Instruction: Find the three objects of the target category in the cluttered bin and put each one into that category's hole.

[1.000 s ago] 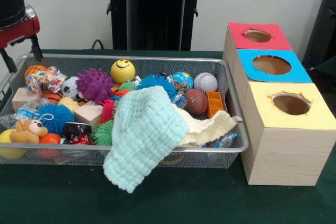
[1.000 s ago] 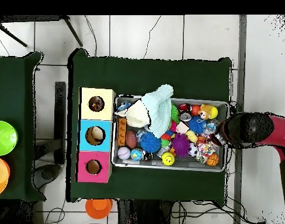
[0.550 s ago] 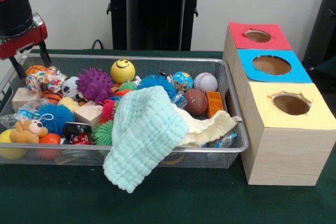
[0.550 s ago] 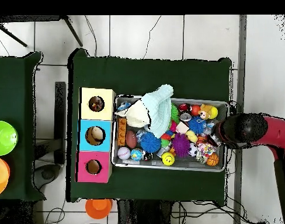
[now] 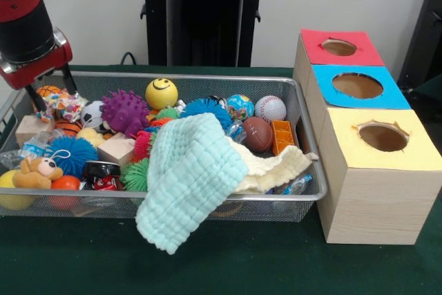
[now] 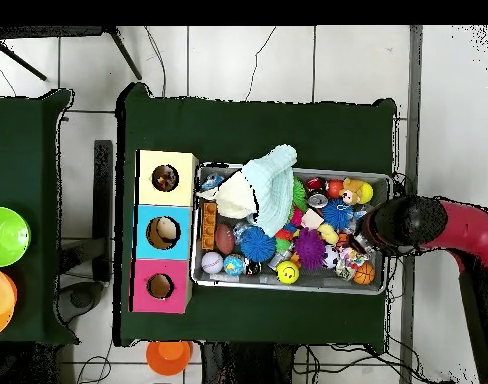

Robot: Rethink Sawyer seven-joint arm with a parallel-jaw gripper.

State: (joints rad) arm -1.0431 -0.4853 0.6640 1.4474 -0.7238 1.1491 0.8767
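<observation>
The wire mesh bin (image 5: 304, 144) sits on the green table (image 5: 242, 267), packed with toys, and the pincer (image 5: 50, 91) hangs over its end farthest from the boxes, two dark fingers (image 5: 70, 81) set apart with nothing between them. Just below the tips lie a small basketball (image 5: 45, 92) and a crinkly patterned packet (image 5: 68, 103). Beside these are a soccer ball (image 5: 90, 113) and a purple spiky ball (image 5: 126, 110), with a yellow smiley ball (image 5: 161, 93) farther along. A mint cloth (image 5: 188, 177) drapes over the bin's front rim. Past it lie a baseball (image 5: 270, 108) and a brown football (image 5: 257, 134). Touching the bin's other end stand three wooden boxes with holes: yellow (image 5: 383, 144), blue (image 5: 359, 88), red (image 5: 340, 48)
</observation>
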